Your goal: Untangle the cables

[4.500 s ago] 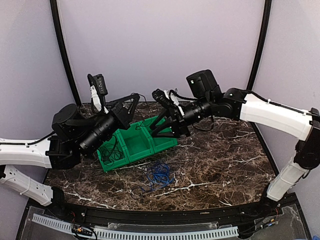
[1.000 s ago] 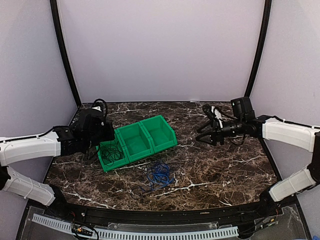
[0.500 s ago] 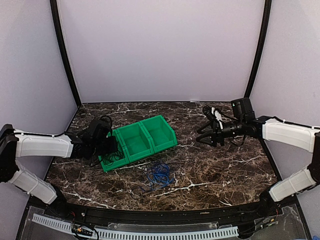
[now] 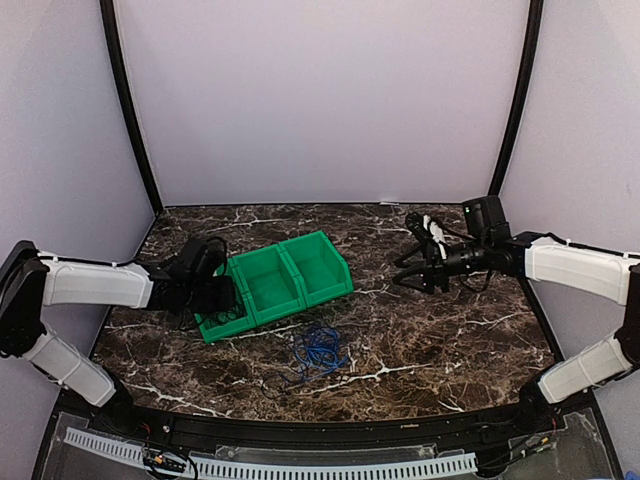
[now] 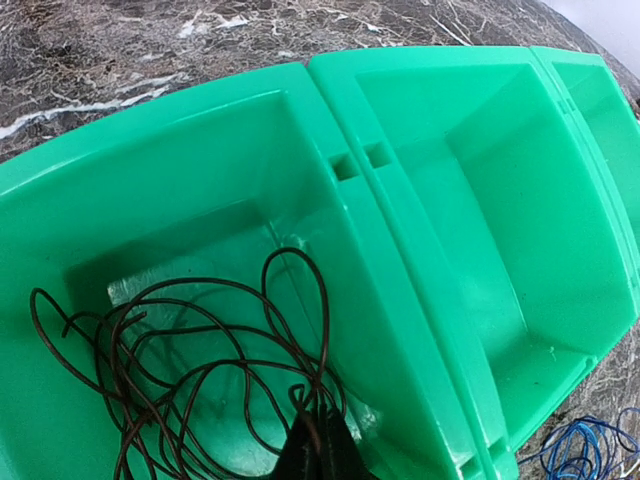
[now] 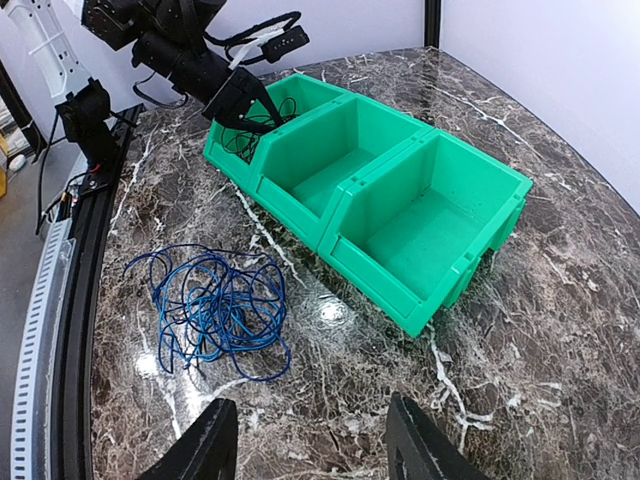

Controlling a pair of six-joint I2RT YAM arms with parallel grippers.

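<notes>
A black cable [image 5: 190, 360] lies in loose loops in the left compartment of the green bin [image 4: 290, 262]. My left gripper [image 5: 320, 455] is down in that compartment and shut on a strand of the black cable; it also shows in the top view [image 4: 222, 297]. A bright blue cable [image 4: 320, 348] lies in a tangled bundle on the table in front of the bin, also in the right wrist view [image 6: 210, 300]. My right gripper [image 6: 315, 450] is open and empty, above the table to the right of the bin [image 4: 408, 268].
The bin's middle compartment [image 5: 500, 230] and right compartment [image 6: 430, 225] hold nothing. The dark marble table [image 4: 450, 340] ends in a black rail [image 4: 320, 440] at the near edge. Walls close in the back and sides.
Both arms have come down and apart from their raised pose over the bin. The left gripper has sunk into the left compartment onto the black cable. The right arm has barely moved in the last second.
</notes>
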